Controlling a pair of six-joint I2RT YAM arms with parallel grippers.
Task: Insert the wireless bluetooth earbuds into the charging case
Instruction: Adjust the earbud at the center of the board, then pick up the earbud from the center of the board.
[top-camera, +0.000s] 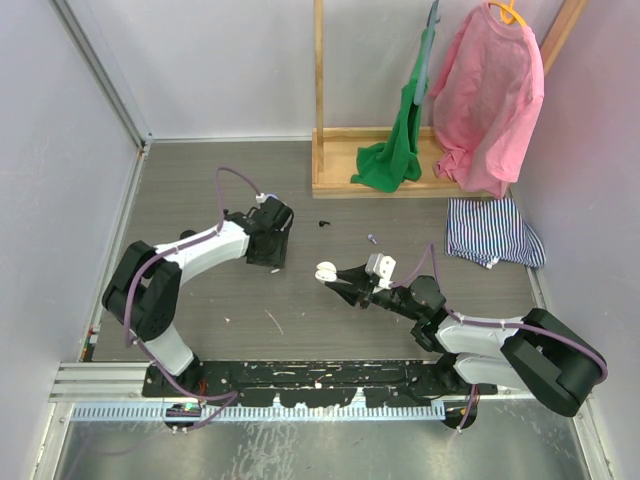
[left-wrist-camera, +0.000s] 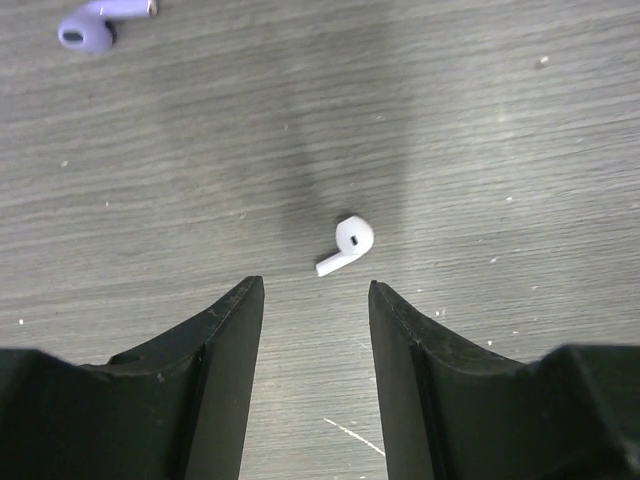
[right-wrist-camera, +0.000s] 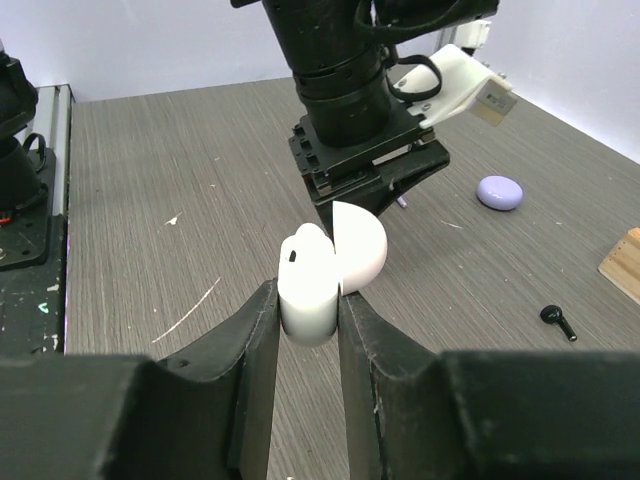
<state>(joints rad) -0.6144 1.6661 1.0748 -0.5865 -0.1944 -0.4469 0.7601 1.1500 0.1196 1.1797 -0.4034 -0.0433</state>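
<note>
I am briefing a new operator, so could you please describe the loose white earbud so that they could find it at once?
Find the left arm, whose end effector hangs open over the grey wood-grain table. Just ahead of it, in line with the gap between its jaws, lies the white earbud, flat on the table. The other earbud near it, the lilac earbud, differs in colour and lies farther off.

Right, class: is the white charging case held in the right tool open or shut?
Open. In the right wrist view the white charging case, gripped by the right tool, has its lid hinged back.
</note>
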